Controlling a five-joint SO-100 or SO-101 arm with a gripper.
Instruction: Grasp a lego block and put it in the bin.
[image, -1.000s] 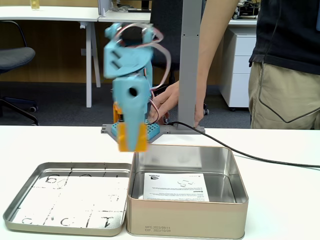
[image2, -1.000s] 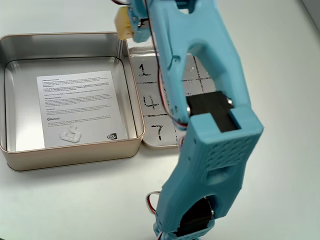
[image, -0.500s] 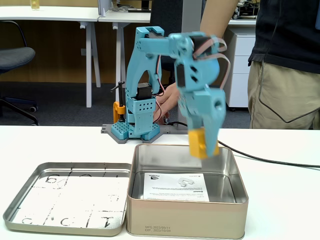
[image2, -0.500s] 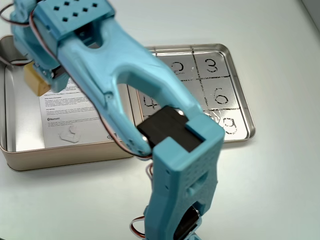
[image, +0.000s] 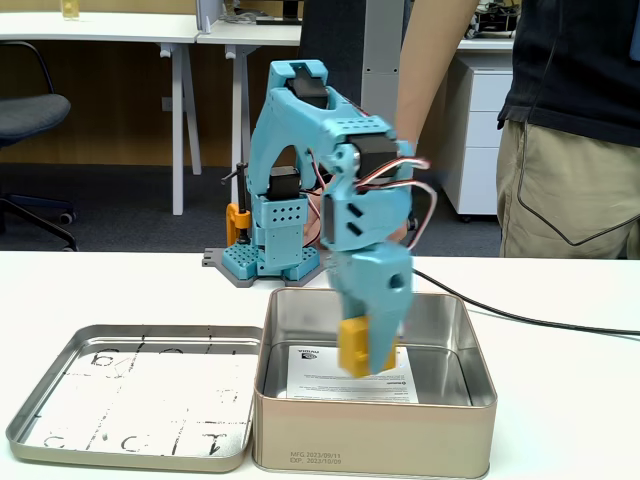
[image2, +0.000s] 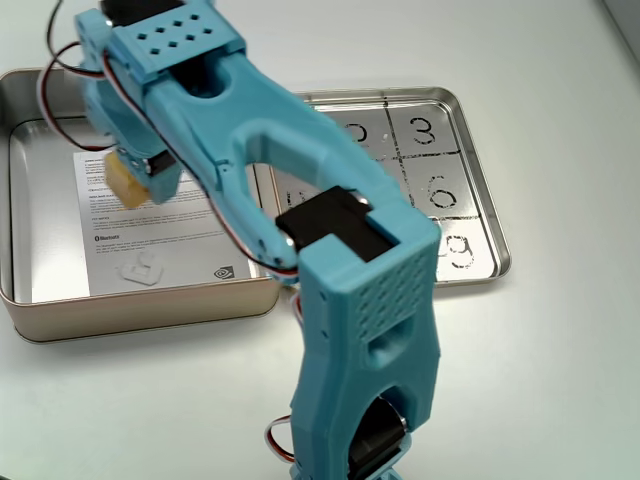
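Fixed views both let us place everything against the bin (image: 375, 435), the deep silver tin with a printed paper sheet (image2: 190, 235) on its floor. We see the blue arm (image2: 280, 180) reaching over the bin, and its jaws (image: 366, 350) hang inside the bin's opening, just below the rim line in the side-on fixed view. The jaws are closed on the lego block (image: 355, 347), a small yellow-orange cube; in the fixed view from above the same block (image2: 124, 186) sits above the paper sheet, toward the upper-left part of the bin's floor, and we cannot tell whether it touches the sheet. A small white piece (image2: 143, 268) lies on the sheet nearer the bin's front wall.

We judge the grasp and the carry done: 1 block is lifted and brought over the bin. What is left, as we read it, is the release and the retreat.

Beside the bin lies a shallow lid-tray (image: 130, 400) marked with numbers. A person (image: 570, 130) stands behind the surface (image: 570, 400).
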